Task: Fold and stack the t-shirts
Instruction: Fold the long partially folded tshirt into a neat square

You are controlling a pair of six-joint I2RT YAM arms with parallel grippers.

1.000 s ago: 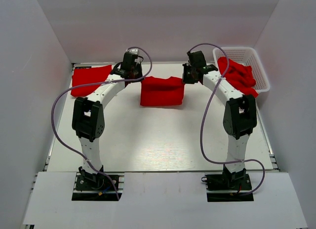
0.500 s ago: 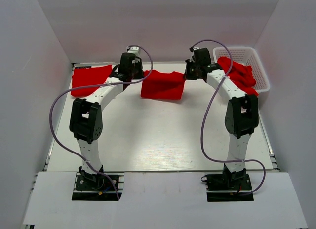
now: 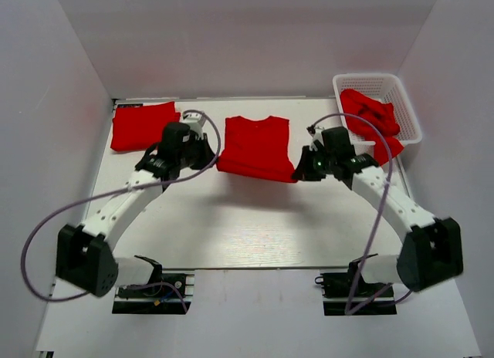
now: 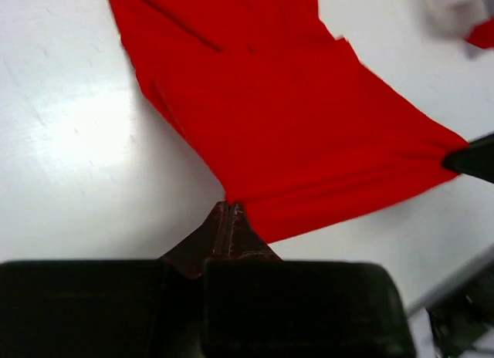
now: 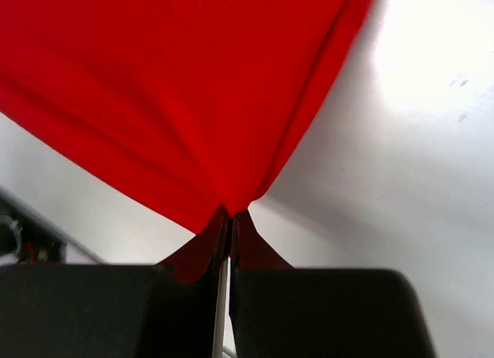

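Soft, matt red cloth of the t-shirt (image 3: 256, 146); smooth, faintly glossy white table (image 3: 255, 219); white plastic lattice of the basket (image 3: 370, 77).

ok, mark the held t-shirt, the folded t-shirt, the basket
held t-shirt (image 3: 256, 146), top view, cloth centre
folded t-shirt (image 3: 141, 126), top view, centre
basket (image 3: 382, 83), top view, far wall

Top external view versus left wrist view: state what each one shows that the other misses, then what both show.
Only top external: the whole of the white basket holding crumpled red t-shirts, and a folded t-shirt at the far left. Only left wrist: close up, the left gripper shut tight on a near corner of the spread t-shirt. Both: that spread t-shirt, with the right gripper at its other near corner.
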